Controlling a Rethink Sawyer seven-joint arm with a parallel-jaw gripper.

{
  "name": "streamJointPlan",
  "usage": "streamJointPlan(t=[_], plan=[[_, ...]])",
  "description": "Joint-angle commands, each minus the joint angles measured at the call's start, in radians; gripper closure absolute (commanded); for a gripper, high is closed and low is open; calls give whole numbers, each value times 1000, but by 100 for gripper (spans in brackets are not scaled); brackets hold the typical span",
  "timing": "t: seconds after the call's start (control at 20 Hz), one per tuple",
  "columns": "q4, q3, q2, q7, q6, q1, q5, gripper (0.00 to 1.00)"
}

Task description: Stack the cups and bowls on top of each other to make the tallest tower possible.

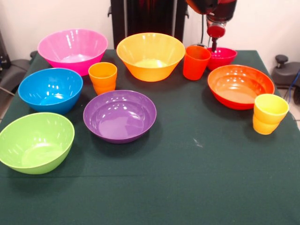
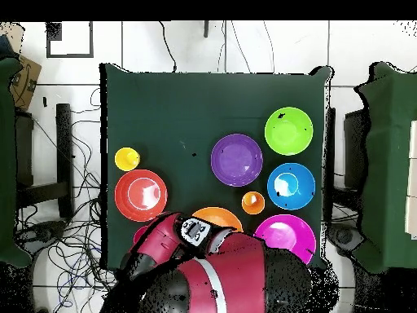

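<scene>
Nothing is stacked yet: every cup and bowl sits by itself on the green cloth-covered desk (image 1: 197, 178). The red and black arm comes down at the far right of the front view, and its tool (image 1: 214, 46) hangs right over the small glossy magenta-red plastic bowl (image 1: 223, 57). Whether it is spread or pinched I cannot tell; only a dark stem shows above the rim.

That small bowl sits at the desk's far edge, just beside the plain tapered red-orange plastic cup (image 1: 196, 62) and behind the wide shallow orange-red plastic bowl (image 1: 240, 86). The large deep yellow-orange bowl (image 1: 150, 56), deep pink bowl (image 1: 72, 50), deep blue bowl (image 1: 50, 89), deep green bowl (image 1: 35, 142) and wide purple bowl (image 1: 119, 115) spread leftward, with the ribbed orange cup (image 1: 102, 77) between them and the ribbed yellow cup (image 1: 269, 114) near the right edge.

The step in hand looks like a grasp on the small bowl's rim. To do it well, I would lower straight down over the wall farthest from the red-orange cup so that cup is not nudged, pinch the rim firmly, since glossy plastic slips, and lift vertically. For height, it seems wiser to save this small bowl for high up and set a wide bowl as the base.
</scene>
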Motion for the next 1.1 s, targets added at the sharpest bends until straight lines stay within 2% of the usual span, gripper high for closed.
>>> streamJointPlan(t=[0.05, 0.65, 1.1], plan=[[-94, -15, -13, 56, -44, 7, -48, 0], [-108, -24, 24, 59, -61, 4, -57, 0], [-138, -58, 64, 85, -85, 38, -84, 0]])
